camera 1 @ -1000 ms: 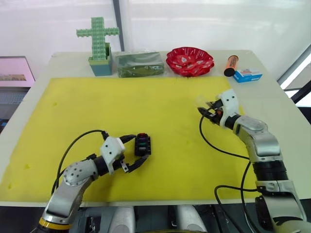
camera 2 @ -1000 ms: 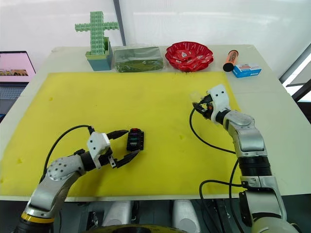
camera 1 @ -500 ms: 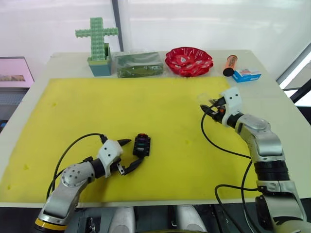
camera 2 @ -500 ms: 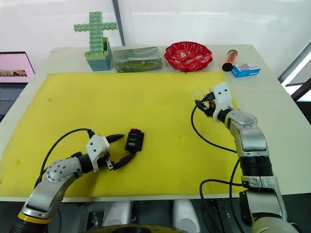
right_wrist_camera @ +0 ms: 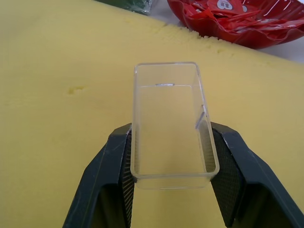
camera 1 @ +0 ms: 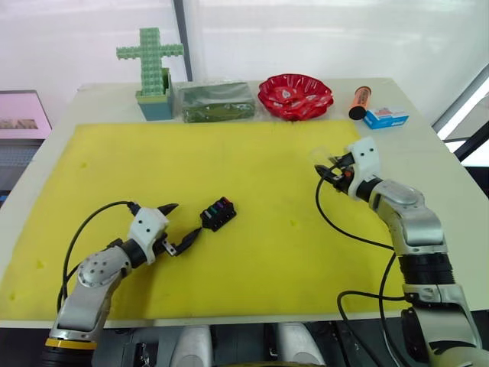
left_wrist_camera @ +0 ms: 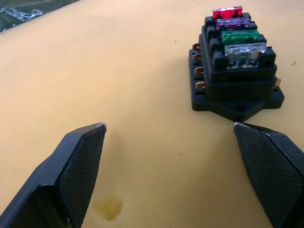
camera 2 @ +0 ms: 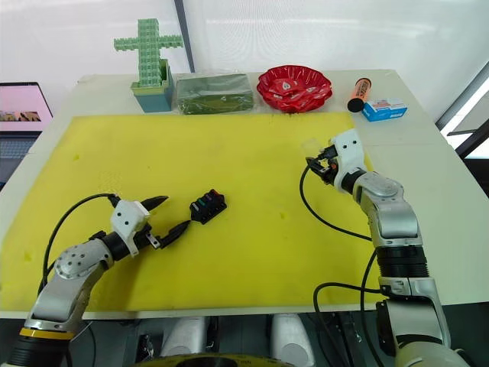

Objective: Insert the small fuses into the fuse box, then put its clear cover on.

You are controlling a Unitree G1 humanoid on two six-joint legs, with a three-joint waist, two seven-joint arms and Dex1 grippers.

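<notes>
Left hand [camera 1: 177,228] low on the near-left of the yellow mat [camera 1: 114,168], fingers spread wide, nothing between them. Its fingertips [left_wrist_camera: 78,156] sit on the mat, right at the fuse box [camera 1: 217,213].

Fuse box lies on the mat just beyond that hand, turned at an angle, its near corner touching one fingertip. All four fuses seated in its top slots in a row: grey [left_wrist_camera: 244,50] nearest the hand, then green [left_wrist_camera: 240,36], purplish [left_wrist_camera: 232,23], red [left_wrist_camera: 227,12] farthest.

Right hand [camera 1: 330,170] further back on the right side of the mat, raised, pinching the clear cover [right_wrist_camera: 171,124]. Cover is gripped by its long sides, open side facing the wrist camera, held above the mat and well apart from the fuse box.

Back edge of the desk [camera 1: 428,153], past the mat: green block cross in a pot [camera 1: 153,69], dark green box [camera 1: 213,101], red bowl [camera 1: 295,96], orange tube [camera 1: 358,102], small blue-and-white box [camera 1: 386,118].
</notes>
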